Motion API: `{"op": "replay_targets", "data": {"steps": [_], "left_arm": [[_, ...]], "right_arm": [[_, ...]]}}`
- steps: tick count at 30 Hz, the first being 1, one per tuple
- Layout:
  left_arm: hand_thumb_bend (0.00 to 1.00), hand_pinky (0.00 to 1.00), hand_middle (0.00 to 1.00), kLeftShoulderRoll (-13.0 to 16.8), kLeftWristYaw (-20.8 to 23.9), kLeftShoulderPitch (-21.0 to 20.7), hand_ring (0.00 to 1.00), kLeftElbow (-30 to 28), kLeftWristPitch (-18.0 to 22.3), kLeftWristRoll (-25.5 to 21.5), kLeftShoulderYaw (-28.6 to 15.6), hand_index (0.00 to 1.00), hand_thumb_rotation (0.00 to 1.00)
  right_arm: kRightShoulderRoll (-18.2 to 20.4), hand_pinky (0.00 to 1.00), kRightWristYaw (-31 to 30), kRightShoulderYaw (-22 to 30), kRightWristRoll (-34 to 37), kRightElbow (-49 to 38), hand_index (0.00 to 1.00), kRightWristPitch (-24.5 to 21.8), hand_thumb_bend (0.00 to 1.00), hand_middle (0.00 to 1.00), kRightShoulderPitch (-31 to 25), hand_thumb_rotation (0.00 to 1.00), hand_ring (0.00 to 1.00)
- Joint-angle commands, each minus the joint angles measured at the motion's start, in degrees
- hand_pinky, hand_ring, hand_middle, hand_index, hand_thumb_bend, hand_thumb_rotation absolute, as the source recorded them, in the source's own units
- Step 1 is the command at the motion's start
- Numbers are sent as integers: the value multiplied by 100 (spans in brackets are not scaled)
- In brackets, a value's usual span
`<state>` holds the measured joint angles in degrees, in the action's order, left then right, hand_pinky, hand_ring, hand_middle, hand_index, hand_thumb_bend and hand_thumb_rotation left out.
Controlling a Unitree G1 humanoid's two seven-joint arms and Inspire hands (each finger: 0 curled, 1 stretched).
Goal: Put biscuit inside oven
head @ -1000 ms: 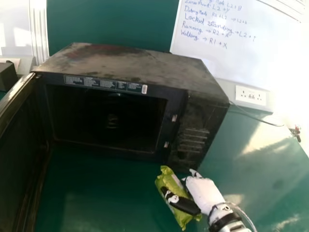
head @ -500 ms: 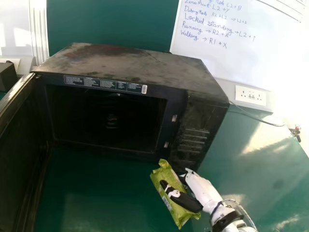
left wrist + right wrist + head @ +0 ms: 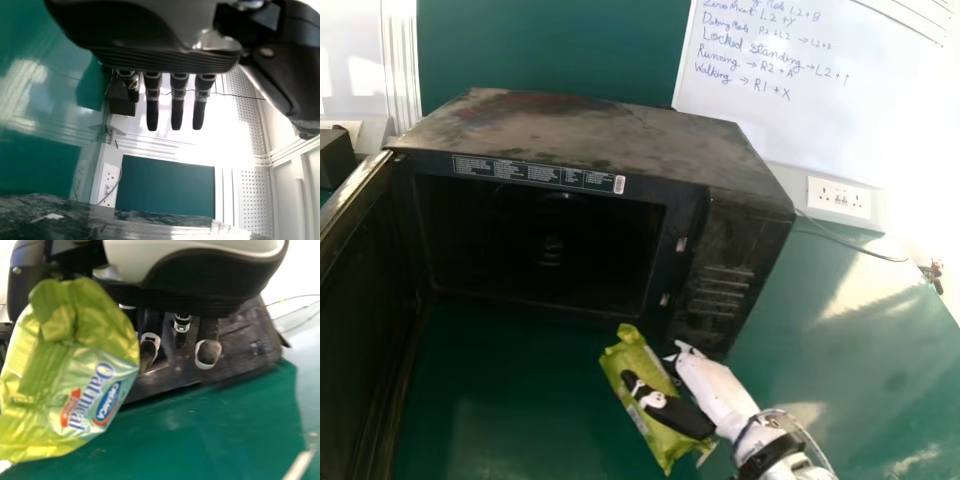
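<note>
The biscuit packet (image 3: 655, 432) is gripped, apparently between thumb and fingers, by the right hand (image 3: 718, 388) outside the open oven (image 3: 545, 250), with insertion and release left to be done, the left hand (image 3: 150, 42) being held straight-fingered.

The right hand (image 3: 718, 388) points forward and leftward from its wrist (image 3: 775, 455); its thumb (image 3: 672, 412) reaches out on the hand's left side in a grip; the left hand (image 3: 150, 37) has straight, slightly spread fingers (image 3: 152, 107), its thumb (image 3: 295, 100) apart beside them.
</note>
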<state>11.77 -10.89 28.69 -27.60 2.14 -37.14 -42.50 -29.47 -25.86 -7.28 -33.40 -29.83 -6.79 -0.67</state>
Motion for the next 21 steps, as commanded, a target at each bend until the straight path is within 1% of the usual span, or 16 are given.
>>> {"op": "replay_targets", "data": {"steps": [1, 5, 9, 12, 17, 20, 21], "left_arm": [[85, 78, 88, -33, 30, 13, 84, -10, 60, 41, -34, 86, 88], [86, 78, 89, -42, -25, 8, 85, 3, 76, -11, -24, 87, 89], [87, 78, 89, -61, 23, 21, 85, -20, 33, -28, -30, 86, 90], [86, 77, 88, -49, -65, 29, 84, 26, 82, -48, -38, 86, 90], [87, 76, 88, -87, -11, 56, 85, -27, 59, -22, -36, 86, 91], [86, 75, 88, -92, -1, 47, 84, -14, 73, 9, -34, 85, 88], [85, 74, 88, -100, 28, 45, 84, -29, 56, 12, -30, 85, 88]], "right_arm": [[99, 0, 8, -94, -48, -114, 8, -64, 59, 0, 138, 0, 0], [199, 0, 5, -268, -168, -118, 8, -112, 60, 0, 263, 0, 0], [288, 0, -9, -440, -336, -95, 9, -134, 59, 0, 393, 0, 0], [344, 0, 13, -558, -456, -74, 9, -105, 58, 0, 468, 0, 0], [463, 0, 21, -717, -585, -11, 9, -126, 58, 0, 629, 0, 0], [565, 0, 78, -803, -655, 95, 9, -93, 59, 0, 766, 0, 0], [590, 0, 101, -833, -675, 147, 9, -73, 60, 0, 823, 0, 0]]}}
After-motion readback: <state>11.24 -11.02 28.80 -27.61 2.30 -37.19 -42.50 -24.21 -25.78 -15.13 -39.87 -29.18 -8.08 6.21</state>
